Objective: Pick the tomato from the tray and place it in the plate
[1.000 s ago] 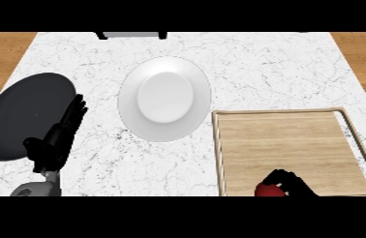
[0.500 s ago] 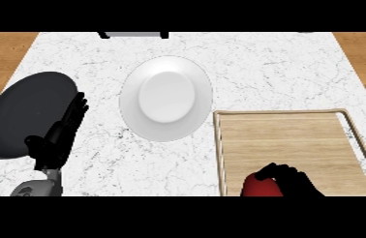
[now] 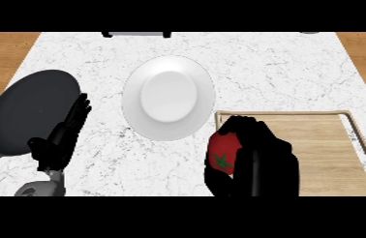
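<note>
1. The right hand (image 3: 259,157) is curling its fingers and thumb around the tomato (image 3: 223,152), holding it at the left edge of the tray (image 3: 325,115), whose wooden floor is stretching out to the right of the hand.
2. The tomato is showing on the hand's left side, its green stem star facing outward; most of its far side is hidden behind the dark fingers.
3. The plate (image 3: 169,96) is lying up and to the left of the holding hand, near it but apart, on the marble counter (image 3: 286,72).
4. The left hand (image 3: 63,135) is resting with straight fingers at the lower left, well apart from the tomato, beside a dark round object (image 3: 32,111).
5. Handling, as a judgement: the tomato is probably light, smooth-skinned and somewhat soft, so it is likely to slip or bruise if squeezed at one spot. Wrapping around its widest middle, as the hand is doing, looks the safest hold; lowering it low over the plate's centre should stop it rolling off the shallow rim.
</note>
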Available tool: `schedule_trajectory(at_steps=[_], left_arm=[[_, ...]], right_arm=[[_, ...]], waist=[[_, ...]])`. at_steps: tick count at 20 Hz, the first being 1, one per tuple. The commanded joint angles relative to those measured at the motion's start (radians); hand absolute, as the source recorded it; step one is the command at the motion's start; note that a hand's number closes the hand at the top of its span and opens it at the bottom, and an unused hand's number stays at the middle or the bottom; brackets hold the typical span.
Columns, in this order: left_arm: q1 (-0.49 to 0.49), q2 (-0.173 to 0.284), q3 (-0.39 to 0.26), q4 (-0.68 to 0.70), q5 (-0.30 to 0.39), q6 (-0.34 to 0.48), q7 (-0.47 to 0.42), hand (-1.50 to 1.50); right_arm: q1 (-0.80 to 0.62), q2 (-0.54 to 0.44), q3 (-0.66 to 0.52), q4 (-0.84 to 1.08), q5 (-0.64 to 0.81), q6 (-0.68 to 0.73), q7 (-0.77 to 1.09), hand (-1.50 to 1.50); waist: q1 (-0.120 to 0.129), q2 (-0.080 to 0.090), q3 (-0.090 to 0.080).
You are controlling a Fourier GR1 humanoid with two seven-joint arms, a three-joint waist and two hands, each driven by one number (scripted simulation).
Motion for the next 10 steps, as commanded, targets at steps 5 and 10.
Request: schedule_trajectory(at_steps=[5,10], left_arm=[[-0.015,-0.012,-0.019,-0.015,-0.030,0.011,0.022,0.00],[-0.007,0.023,0.014,0.002,-0.004,-0.030,0.016,0.00]], right_arm=[[-0.306,0.006,-0.081,0.337,-0.283,-0.140,0.118,1.50],[-0.455,0.006,-0.088,0.618,-0.352,-0.338,0.078,1.50]], waist=[[0.009,0.002,0.001],[0.022,0.003,0.001]])
